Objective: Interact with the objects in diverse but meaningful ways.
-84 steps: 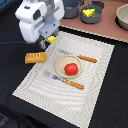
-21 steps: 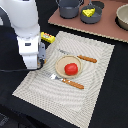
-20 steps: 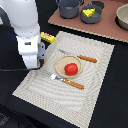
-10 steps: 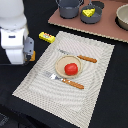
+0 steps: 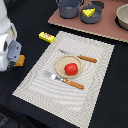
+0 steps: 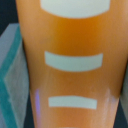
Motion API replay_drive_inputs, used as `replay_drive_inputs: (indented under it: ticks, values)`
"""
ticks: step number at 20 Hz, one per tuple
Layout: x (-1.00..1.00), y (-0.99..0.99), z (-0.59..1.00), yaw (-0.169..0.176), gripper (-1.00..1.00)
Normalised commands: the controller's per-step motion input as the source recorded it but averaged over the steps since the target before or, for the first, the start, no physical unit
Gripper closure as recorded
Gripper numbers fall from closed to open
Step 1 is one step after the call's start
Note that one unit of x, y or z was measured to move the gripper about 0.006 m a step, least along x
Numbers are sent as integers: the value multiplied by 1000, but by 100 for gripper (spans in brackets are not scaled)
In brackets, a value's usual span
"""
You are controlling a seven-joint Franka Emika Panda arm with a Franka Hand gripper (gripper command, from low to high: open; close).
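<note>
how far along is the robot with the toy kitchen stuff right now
Looks done: red tomato sits on the tan plate; yellow cheese wedge sits in a dark bowl. In hand: orange-brown bread loaf fills the wrist view. Untouched: yellow red-marked packet beside the striped placemat.

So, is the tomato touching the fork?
Apart. The exterior view shows the tomato sitting inside the plate, while the fork lies outside its rim.

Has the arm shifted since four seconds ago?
Yes. The arm has swung toward the exterior view's left, away from the placemat; the packet it covered now shows.
</note>
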Motion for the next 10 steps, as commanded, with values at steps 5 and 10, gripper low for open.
replay_drive_inputs:
  ticks: [5, 10]
  values:
    - [247, -506, 3, 0, 100]
    - [455, -371, 66, 0, 100]
